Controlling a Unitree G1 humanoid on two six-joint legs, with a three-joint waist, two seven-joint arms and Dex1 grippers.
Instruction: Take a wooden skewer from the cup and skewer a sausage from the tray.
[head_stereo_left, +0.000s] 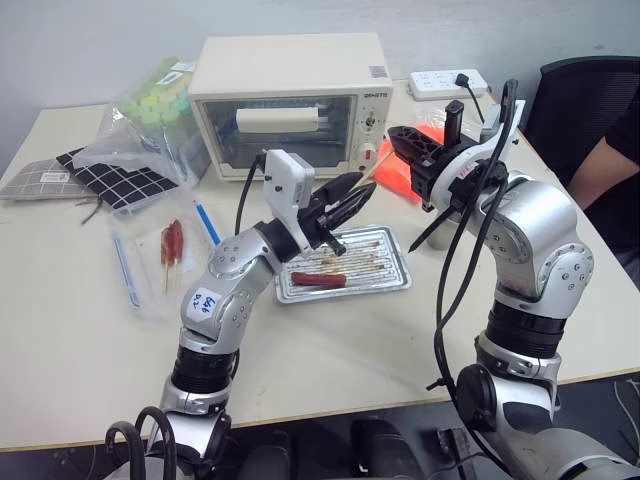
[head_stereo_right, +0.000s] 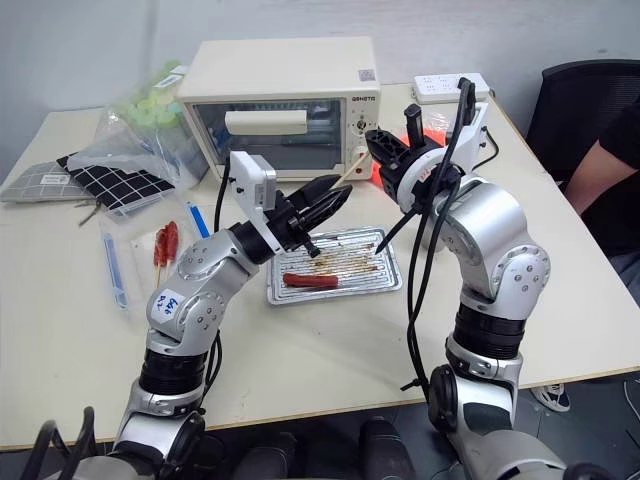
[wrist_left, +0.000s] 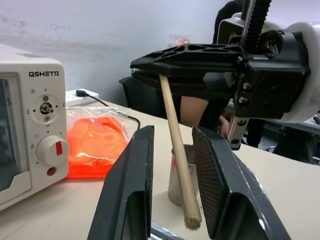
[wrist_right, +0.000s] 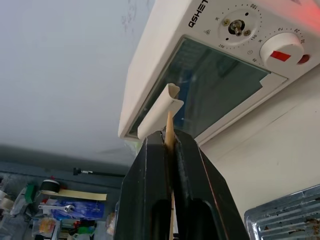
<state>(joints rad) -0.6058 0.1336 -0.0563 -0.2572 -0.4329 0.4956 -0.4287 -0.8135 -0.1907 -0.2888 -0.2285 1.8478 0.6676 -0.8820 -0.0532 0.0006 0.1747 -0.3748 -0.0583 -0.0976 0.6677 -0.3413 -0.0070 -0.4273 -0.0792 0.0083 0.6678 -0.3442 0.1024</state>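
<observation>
Wooden skewer (wrist_left: 179, 165), thin and pale tan, is pinched between the pressed-together fingers of the right gripper (wrist_left: 150, 75), raised above the tray (head_stereo_left: 390, 277); the stick slants down from the fingertips, and in the left wrist view its lower end hangs in the gap between the left gripper's fingers, contact with either pad not discernible. Left gripper (head_stereo_left: 352, 196) is held above the tray's far edge, its two black fingers (wrist_left: 125, 200) standing apart and closed on nothing. Tray, shallow silver metal streaked with brown, lies on the table (head_stereo_left: 80, 340) just in front of the white toaster oven (head_stereo_left: 290, 95). Sausage (head_stereo_left: 318, 280), short, glossy and red, lies inside the tray toward its near edge, apart from both grippers. Cup (wrist_left: 176, 180), plain steel, stands on the table beyond the tray's right end, partly hidden by the right arm. Orange bag (wrist_left: 95, 142) lies between the oven and the cup. Clear bag holding red skewered pieces (head_stereo_left: 170, 245) lies on the table well to the tray's left.
</observation>
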